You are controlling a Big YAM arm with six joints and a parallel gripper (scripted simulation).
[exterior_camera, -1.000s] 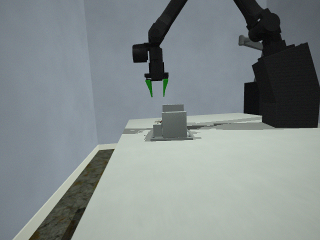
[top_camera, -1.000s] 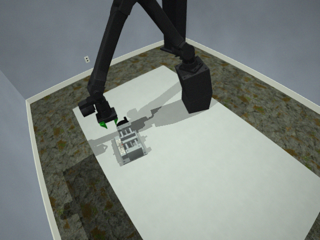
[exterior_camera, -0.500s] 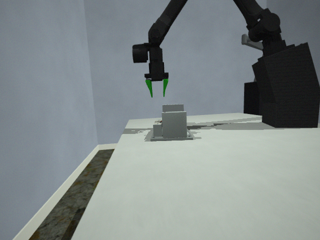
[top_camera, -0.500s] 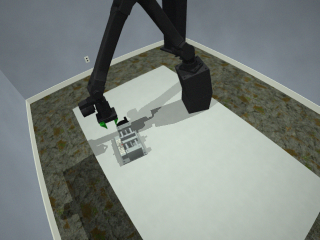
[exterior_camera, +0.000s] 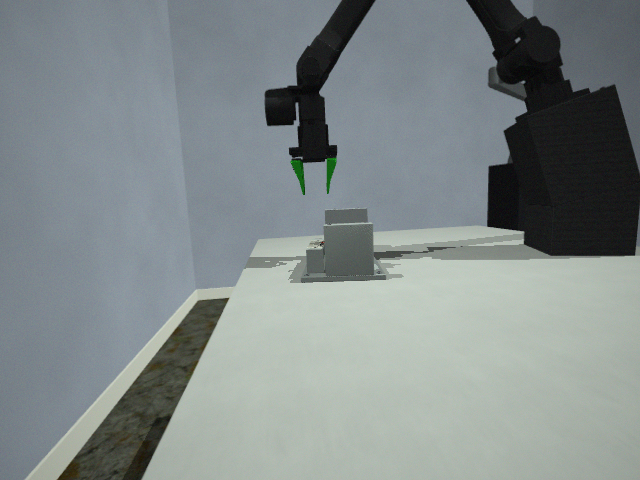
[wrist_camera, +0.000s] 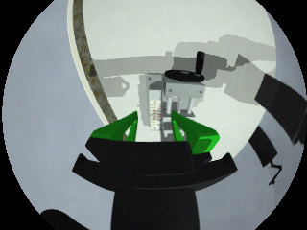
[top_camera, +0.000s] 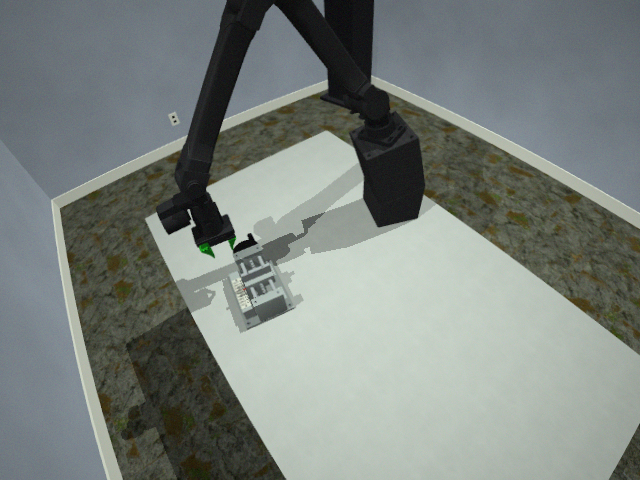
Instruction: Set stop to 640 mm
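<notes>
A small grey stop fixture (top_camera: 260,289) stands on the white table top near its left edge. It has a scale strip with marks (top_camera: 238,292) along one side and a black handwheel (top_camera: 244,243) with a crank knob at its far end. The handwheel also shows in the wrist view (wrist_camera: 186,76); in the exterior view the grey block (exterior_camera: 345,245) hides it. My gripper (top_camera: 218,248) has green fingers, stands half open and empty, and hangs above and to the left of the handwheel, apart from it. It also shows in the exterior view (exterior_camera: 315,192) and in the wrist view (wrist_camera: 155,129).
The arm's black base (top_camera: 391,173) stands at the back of the table. The table's left edge (exterior_camera: 206,335) runs close by the fixture, with a mottled floor below it.
</notes>
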